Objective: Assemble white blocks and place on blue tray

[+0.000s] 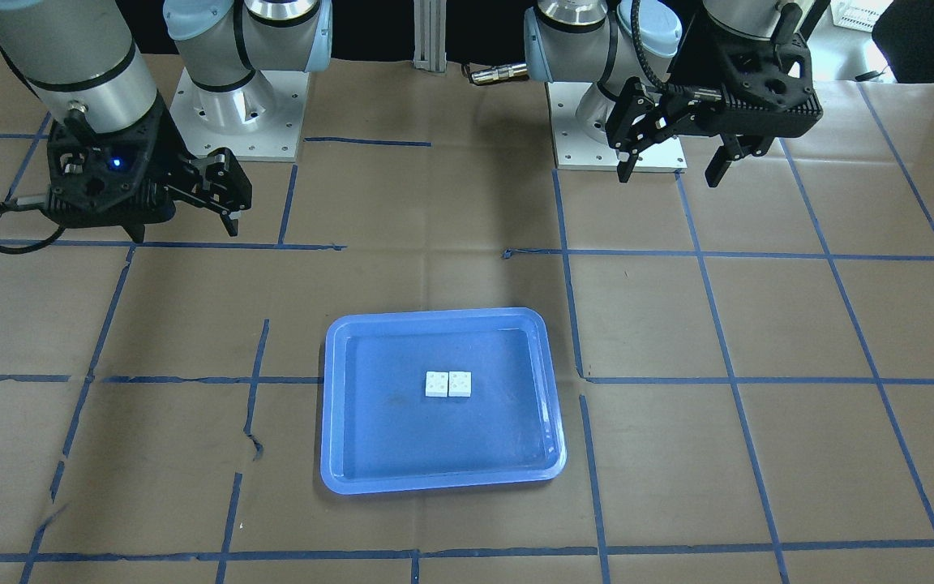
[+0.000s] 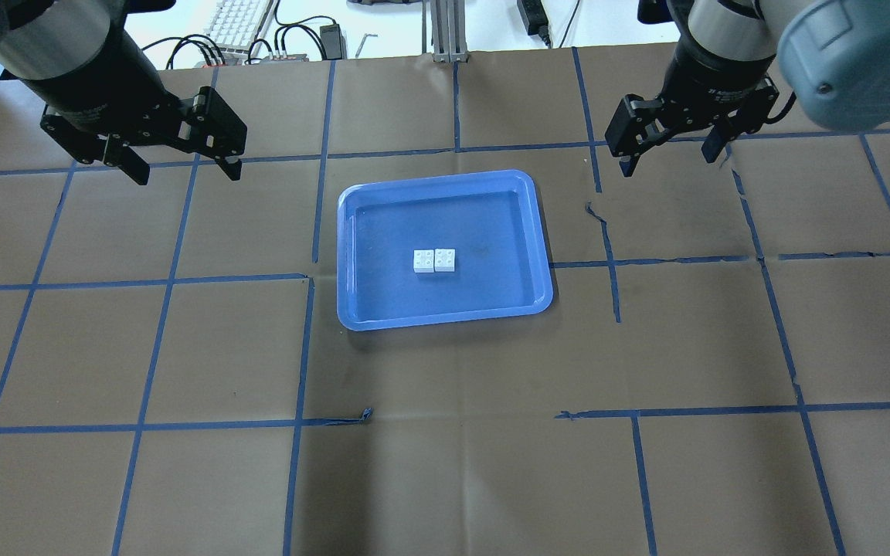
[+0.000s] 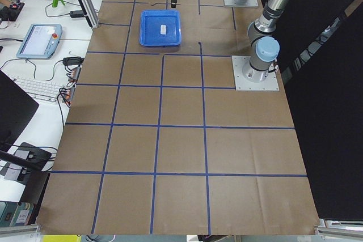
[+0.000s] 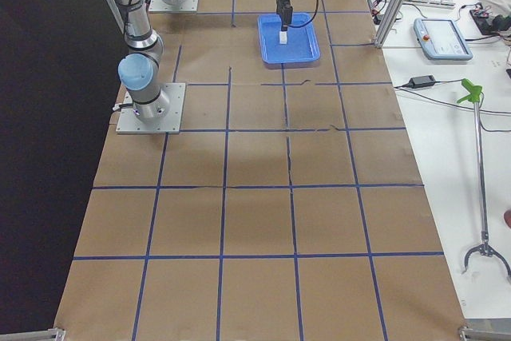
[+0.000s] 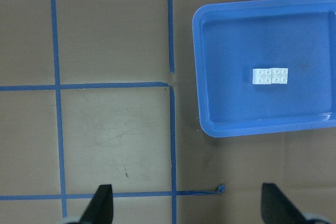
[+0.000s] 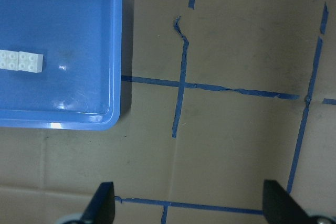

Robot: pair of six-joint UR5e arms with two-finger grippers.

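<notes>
Two white blocks lie side by side, touching, studs up, in the middle of the blue tray. They also show in the front view on the tray, in the left wrist view and in the right wrist view. My left gripper is open and empty, hovering over the table beyond the tray's left side. My right gripper is open and empty, hovering beyond the tray's right side. Both hang well apart from the tray.
The table is covered in brown paper with a grid of blue tape. The arm bases stand at the robot's edge. A keyboard and cables lie past the far edge.
</notes>
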